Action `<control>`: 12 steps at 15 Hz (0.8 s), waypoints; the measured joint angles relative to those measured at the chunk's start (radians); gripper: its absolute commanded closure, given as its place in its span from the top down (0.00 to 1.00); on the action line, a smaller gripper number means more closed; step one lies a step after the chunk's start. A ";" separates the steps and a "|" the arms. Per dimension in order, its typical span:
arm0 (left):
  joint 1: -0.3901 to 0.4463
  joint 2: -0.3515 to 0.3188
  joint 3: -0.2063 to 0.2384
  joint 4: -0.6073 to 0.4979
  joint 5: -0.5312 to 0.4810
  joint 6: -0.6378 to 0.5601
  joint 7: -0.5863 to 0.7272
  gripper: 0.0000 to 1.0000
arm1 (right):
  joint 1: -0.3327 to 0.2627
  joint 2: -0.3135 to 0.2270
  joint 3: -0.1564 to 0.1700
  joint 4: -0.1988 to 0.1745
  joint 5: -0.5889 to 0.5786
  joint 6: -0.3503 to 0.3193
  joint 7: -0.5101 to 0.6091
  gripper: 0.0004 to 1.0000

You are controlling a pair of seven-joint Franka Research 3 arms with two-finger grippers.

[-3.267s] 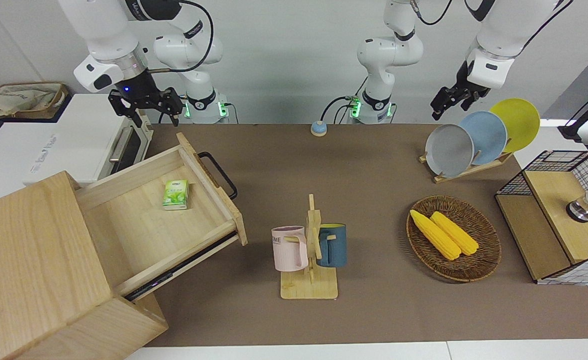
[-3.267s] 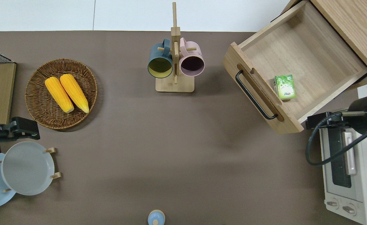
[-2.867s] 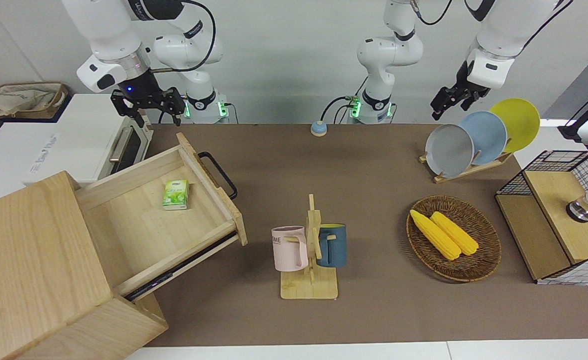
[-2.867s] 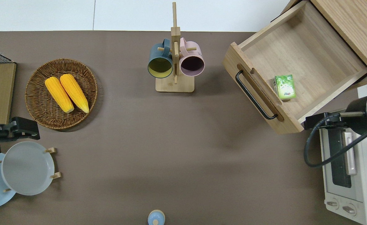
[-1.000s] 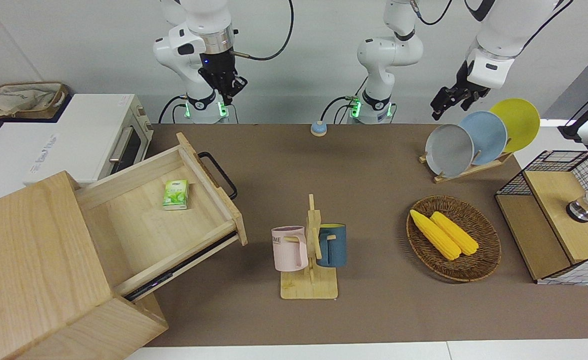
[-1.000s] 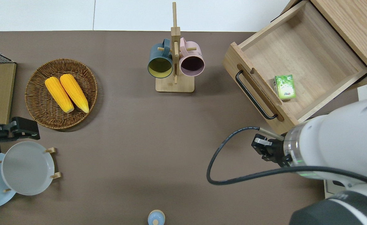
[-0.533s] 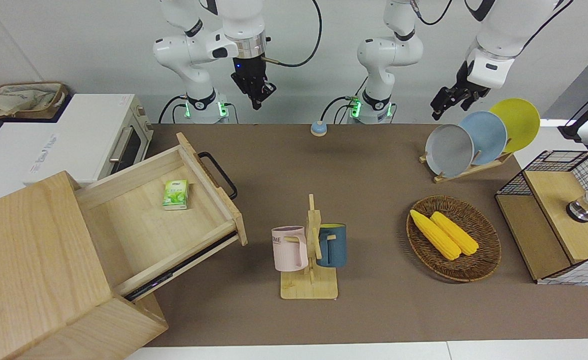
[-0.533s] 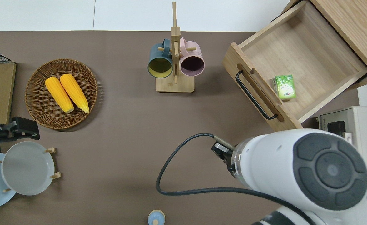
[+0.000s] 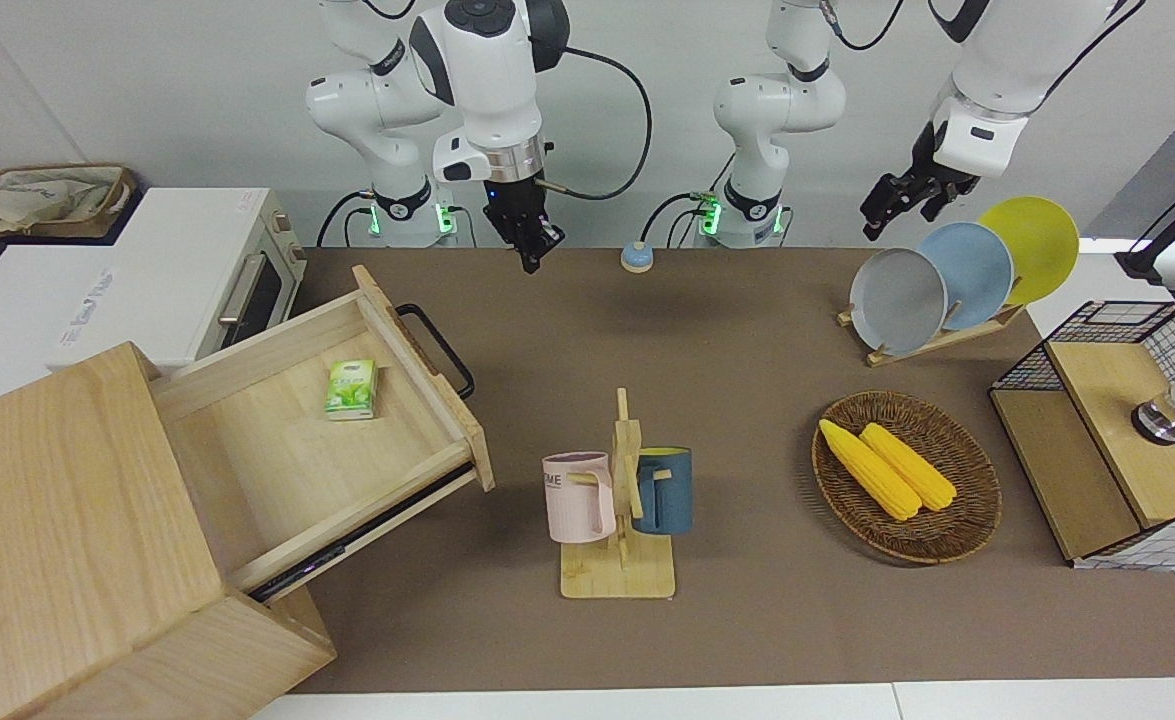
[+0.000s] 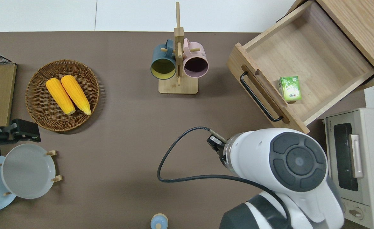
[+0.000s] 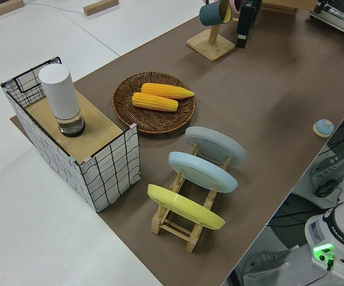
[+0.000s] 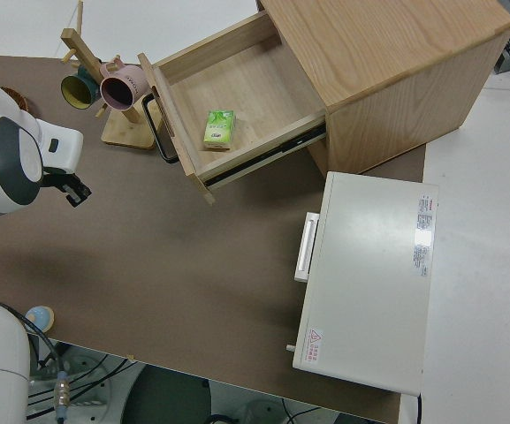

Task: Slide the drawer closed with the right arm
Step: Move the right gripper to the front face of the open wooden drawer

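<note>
Toward the right arm's end, light-wood drawer (image 9: 327, 430) stands open, holding a green packet (image 9: 351, 388); right gripper (image 9: 532, 255), finger state indiscernible, hangs over bare brown mat; left arm parked.

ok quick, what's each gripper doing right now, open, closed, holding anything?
Right gripper: in the air, holding nothing; fingers cannot be told.
Left gripper: parked, open, holding nothing.

Drawer (image 9: 317, 440) pulled fully open from the pale wood cabinet, black bar handle (image 9: 437, 350) on its front. Right arm (image 9: 482, 70) up over bare desk (image 10: 126, 127), fingers (image 9: 532, 255) apart from the handle.
</note>
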 measured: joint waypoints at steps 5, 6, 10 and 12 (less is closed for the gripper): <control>0.000 0.000 0.000 0.000 0.000 0.000 0.000 0.99 | 0.031 0.096 0.001 0.003 -0.087 0.070 0.094 0.00; 0.000 0.000 0.000 0.000 0.000 0.000 0.000 0.99 | 0.036 0.110 0.001 0.010 -0.110 0.075 0.104 0.00; 0.000 0.000 0.000 0.000 0.000 0.000 0.000 0.99 | 0.049 0.159 -0.001 0.053 -0.172 0.080 0.137 0.00; 0.000 0.000 0.000 0.000 0.000 0.000 0.000 0.99 | 0.047 0.172 -0.009 0.065 -0.186 0.080 0.140 0.00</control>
